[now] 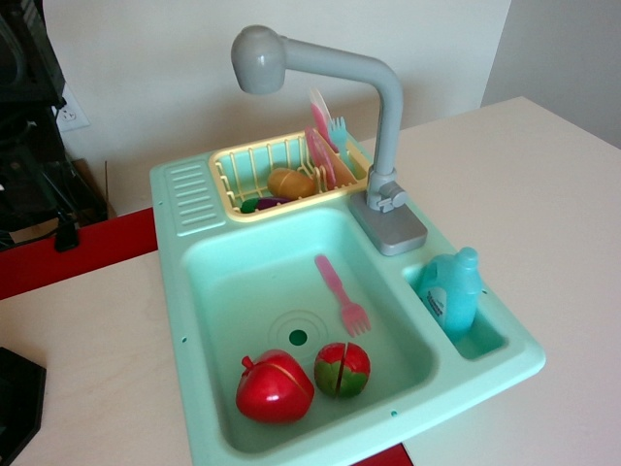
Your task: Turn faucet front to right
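**Faucet untouched; no gripper in sight**

Nearest my camera, two toy fruits lie on the basin floor: a red apple and a red-and-green halved piece, just beside each other. Behind them a pink fork lies close to the drain, tines toward me. All sit inside the mint-green sink, which rests on a pale table.

The faucet stands on its grey base at the sink's back right corner, between the yellow dish rack and the side compartment holding a blue bottle. Its post is upright. Its arm runs horizontally from the post's top toward the left of the picture, ending in the rounded head, which hangs over the rack's left end. A small lever shows low on the post, near the base.

I see part of the arm but no gripper in this view, so I cannot report whether the jaws are released or clenched, nor which way the faucet lies from them.

My judgement: the task is not begun. The move turns on the arm's long axis. The head is the far end of that lever, so a push there should swing it about the post. A push near the post risks shifting the whole sink.
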`<action>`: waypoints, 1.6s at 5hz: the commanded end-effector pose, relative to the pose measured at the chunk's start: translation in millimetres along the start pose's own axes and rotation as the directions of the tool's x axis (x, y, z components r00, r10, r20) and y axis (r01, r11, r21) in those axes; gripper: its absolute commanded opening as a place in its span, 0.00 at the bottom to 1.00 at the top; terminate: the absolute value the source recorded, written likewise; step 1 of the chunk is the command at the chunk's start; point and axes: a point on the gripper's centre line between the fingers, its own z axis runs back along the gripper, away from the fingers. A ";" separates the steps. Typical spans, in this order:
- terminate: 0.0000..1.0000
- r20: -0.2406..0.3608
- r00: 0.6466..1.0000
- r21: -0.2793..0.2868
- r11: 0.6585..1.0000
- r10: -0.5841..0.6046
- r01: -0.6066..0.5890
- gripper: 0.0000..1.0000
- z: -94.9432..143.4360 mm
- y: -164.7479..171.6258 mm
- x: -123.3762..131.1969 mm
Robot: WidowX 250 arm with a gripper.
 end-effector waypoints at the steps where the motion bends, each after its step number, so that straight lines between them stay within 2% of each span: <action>1: 0.00 0.000 1.000 0.000 1.000 0.000 0.000 1.00 0.0 0.0 0.0; 2: 0.00 0.002 1.000 0.012 1.000 0.022 -0.023 1.00 4.9 0.1 18.4; 3: 0.00 -0.007 0.998 -0.021 0.998 0.056 -0.056 1.00 2.2 8.9 34.0; 4: 0.00 -0.004 0.995 -0.029 0.995 0.097 -0.097 1.00 3.3 25.9 46.7; 6: 0.00 -0.012 0.990 -0.016 0.990 0.139 -0.139 1.00 1.6 56.1 67.8; 8: 0.00 -0.030 0.988 -0.017 0.988 0.150 -0.150 1.00 -4.9 75.1 99.8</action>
